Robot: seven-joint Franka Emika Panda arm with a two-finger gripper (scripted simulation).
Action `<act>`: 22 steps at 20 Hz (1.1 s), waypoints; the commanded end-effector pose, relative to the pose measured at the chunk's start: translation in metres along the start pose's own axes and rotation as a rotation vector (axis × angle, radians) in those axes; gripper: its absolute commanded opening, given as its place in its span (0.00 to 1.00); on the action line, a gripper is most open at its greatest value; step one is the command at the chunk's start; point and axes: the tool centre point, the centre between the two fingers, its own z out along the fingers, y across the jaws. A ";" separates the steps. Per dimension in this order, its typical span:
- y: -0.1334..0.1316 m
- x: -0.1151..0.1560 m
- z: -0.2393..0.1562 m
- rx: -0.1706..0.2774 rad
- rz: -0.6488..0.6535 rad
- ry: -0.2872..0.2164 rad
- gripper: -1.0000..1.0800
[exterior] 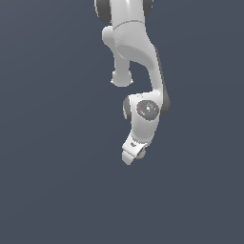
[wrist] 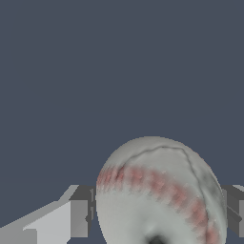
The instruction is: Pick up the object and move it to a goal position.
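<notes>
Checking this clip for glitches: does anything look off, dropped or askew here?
Nothing stands out. The ball sits between the claw's fingers in the wrist view, apparently held. In the exterior view it barely shows at the claw.

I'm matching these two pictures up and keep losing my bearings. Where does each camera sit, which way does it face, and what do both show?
Exterior view: off the arm, facing the white arm hanging from the picture's top over plain dark ground, gripper lowest.
Wrist view: on the wrist, looking past the fingers at the ball between them.
Shared: gripper and ball; the exterior view shows only a sliver of ball.
</notes>
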 end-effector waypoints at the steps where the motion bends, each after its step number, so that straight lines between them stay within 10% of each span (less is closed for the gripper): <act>1: -0.001 -0.003 -0.008 -0.003 0.000 0.002 0.00; 22: -0.046 -0.075 -0.150 -0.004 0.000 0.000 0.00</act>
